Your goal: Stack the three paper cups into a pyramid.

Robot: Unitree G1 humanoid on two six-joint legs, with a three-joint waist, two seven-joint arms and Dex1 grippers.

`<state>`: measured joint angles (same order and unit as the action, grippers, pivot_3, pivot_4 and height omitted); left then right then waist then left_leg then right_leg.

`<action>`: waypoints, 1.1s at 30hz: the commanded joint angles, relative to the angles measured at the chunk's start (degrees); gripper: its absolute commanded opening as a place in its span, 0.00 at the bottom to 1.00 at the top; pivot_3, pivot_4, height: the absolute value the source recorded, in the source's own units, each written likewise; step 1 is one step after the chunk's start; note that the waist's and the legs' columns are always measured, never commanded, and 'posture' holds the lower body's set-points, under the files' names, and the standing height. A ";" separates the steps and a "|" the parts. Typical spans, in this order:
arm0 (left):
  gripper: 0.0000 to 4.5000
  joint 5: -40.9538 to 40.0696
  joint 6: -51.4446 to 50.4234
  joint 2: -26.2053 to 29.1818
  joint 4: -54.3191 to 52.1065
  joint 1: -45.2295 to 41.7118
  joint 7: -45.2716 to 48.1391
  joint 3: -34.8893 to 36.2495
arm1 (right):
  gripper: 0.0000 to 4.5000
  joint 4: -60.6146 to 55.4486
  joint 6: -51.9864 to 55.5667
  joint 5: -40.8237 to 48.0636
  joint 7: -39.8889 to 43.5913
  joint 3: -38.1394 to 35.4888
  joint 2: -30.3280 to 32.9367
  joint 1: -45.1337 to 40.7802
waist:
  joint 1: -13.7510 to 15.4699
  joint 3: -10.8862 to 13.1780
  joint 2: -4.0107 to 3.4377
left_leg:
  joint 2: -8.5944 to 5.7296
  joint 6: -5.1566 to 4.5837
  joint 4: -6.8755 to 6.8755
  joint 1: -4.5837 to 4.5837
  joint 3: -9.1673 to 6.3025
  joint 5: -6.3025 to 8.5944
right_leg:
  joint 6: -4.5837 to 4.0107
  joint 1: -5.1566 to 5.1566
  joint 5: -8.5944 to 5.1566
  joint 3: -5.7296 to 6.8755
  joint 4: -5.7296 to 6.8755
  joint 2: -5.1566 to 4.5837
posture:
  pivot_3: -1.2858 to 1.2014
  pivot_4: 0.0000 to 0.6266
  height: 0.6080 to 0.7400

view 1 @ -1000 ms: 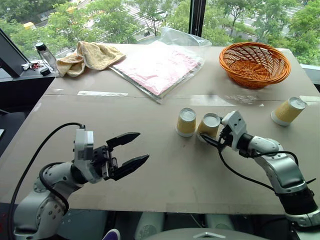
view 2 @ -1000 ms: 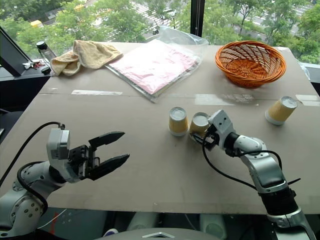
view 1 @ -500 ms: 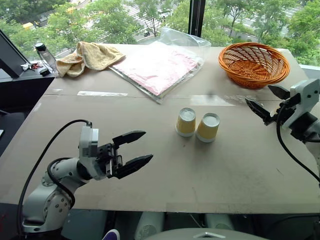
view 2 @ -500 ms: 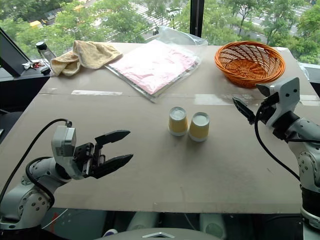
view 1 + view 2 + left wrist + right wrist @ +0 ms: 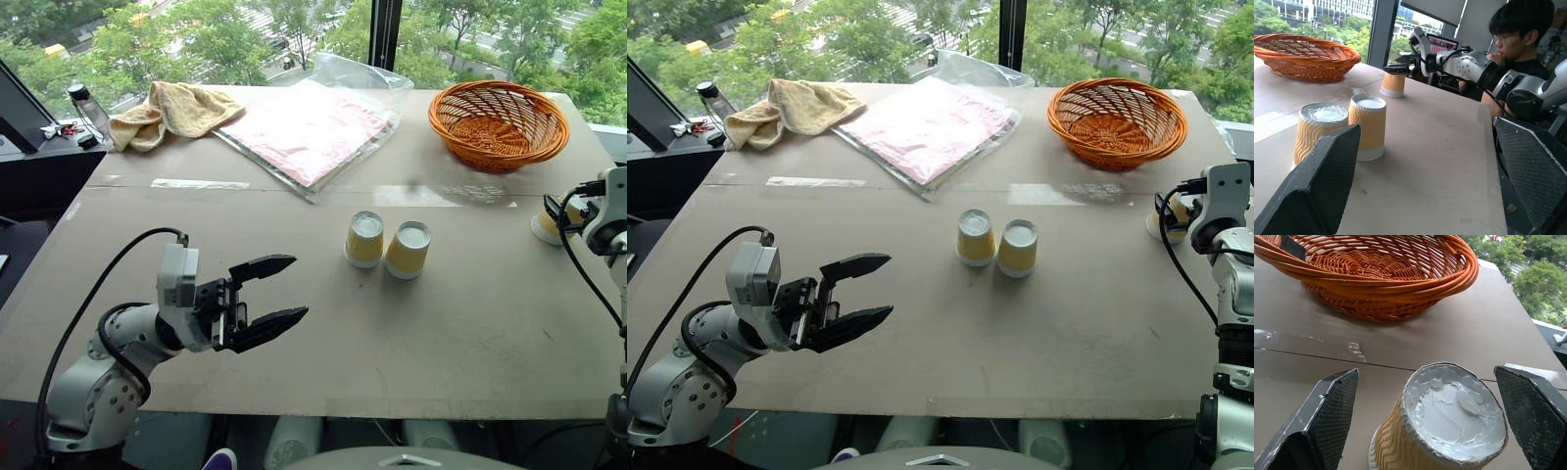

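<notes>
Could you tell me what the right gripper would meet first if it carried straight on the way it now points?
Most likely the lone paper cup: it stands upside down between the open jaws of the right gripper, directly ahead. The orange wicker basket lies farther along that line.

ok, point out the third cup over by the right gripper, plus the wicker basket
third cup [image 5: 1449, 406], right wrist view, on its white upturned base.
wicker basket [image 5: 499, 124], left eye view, on its woven inside.
</notes>
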<state>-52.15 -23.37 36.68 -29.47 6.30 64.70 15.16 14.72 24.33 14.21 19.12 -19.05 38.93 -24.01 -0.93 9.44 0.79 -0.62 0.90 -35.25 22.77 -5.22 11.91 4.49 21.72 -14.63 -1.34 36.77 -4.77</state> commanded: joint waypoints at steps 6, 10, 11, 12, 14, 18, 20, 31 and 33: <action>1.00 -2.16 0.70 -0.18 -1.53 -1.62 0.93 -0.26 | 0.92 6.31 0.24 2.97 -1.21 -4.57 -0.83 -4.72 | -0.14 0.00 -0.01 | 0.00 0.00 -0.01 -0.02 0.03 0.00 | 0.00 -0.01 0.00 -0.02 0.00 0.01 | 0.52 0.24 1.00; 1.00 -1.60 1.39 -0.50 -0.76 -0.63 1.86 -0.13 | 0.61 7.70 0.21 3.43 -0.38 -4.54 -0.28 -4.89 | -0.11 0.01 -0.02 | 0.00 0.00 0.00 -0.01 0.02 0.00 | 0.00 -0.01 0.00 -0.02 0.00 0.01 | 0.52 0.24 1.00; 1.00 -1.36 1.57 -0.64 -0.59 -0.38 1.92 -0.14 | 0.52 7.26 -0.13 3.30 0.37 -4.18 0.07 -4.34 | -0.11 0.01 -0.02 | 0.00 0.00 0.00 -0.01 0.03 0.00 | 0.00 -0.01 0.00 -0.02 -0.01 0.01 | 0.52 0.24 1.00; 1.00 -1.22 1.67 -0.80 -0.43 -0.23 1.84 -0.15 | 0.51 6.58 -0.13 3.50 0.94 -4.11 0.22 -3.87 | -0.11 0.01 -0.02 | 0.00 0.00 0.00 -0.01 0.03 0.00 | 0.01 -0.01 0.00 -0.02 -0.01 0.01 | 0.52 0.24 1.00; 1.00 -0.77 2.10 -1.65 0.33 -0.26 0.78 0.05 | 0.51 4.25 -0.11 4.25 2.26 -4.35 0.42 -2.93 | -0.10 0.01 -0.02 | 0.00 0.00 0.00 -0.01 0.03 0.00 | 0.01 -0.01 0.00 -0.02 -0.01 0.01 | 0.52 0.24 1.00; 1.00 4.02 6.85 -5.37 3.92 0.21 -3.89 2.08 | 0.51 -11.95 5.15 12.56 10.88 -3.24 0.69 -0.55 | -0.14 0.10 -0.17 | 0.00 0.00 0.00 -0.01 0.03 0.00 | 0.02 -0.01 0.01 -0.03 -0.01 0.01 | 0.52 0.24 1.00; 1.00 5.51 9.69 -8.16 6.55 0.73 -6.71 3.87 | 0.51 -21.42 9.19 16.81 13.14 -1.09 0.61 -0.97 | -0.43 0.15 -0.26 | 0.03 0.00 -0.01 -0.02 0.04 0.00 | 0.03 0.00 0.01 -0.05 -0.01 0.04 | 0.52 0.24 1.00; 1.00 -1.77 5.92 -3.42 9.64 10.44 3.63 10.47 | 0.51 -41.36 28.35 26.79 10.80 18.18 -6.08 -15.55 | -0.38 0.23 -0.10 | 0.22 0.00 0.03 0.09 -0.12 0.01 | -0.21 0.10 -0.12 0.10 -0.04 0.16 | 0.52 0.24 1.00; 1.00 -1.89 5.90 -3.42 9.19 11.20 3.81 10.90 | 0.51 -42.13 29.21 26.55 10.79 19.83 -6.25 -16.11 | 0.11 0.25 -0.08 | 0.12 0.00 0.02 0.12 -0.08 0.01 | -0.21 0.12 -0.12 0.06 -0.08 0.06 | 0.52 0.24 1.00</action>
<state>-52.25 -17.52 32.87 -18.88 17.15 67.68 24.42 -24.46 53.06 40.86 30.25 0.73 32.35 -38.72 -0.81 9.69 0.71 -0.52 0.91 -35.23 22.91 -5.30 11.92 4.28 21.86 -14.75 -1.28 36.69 -4.74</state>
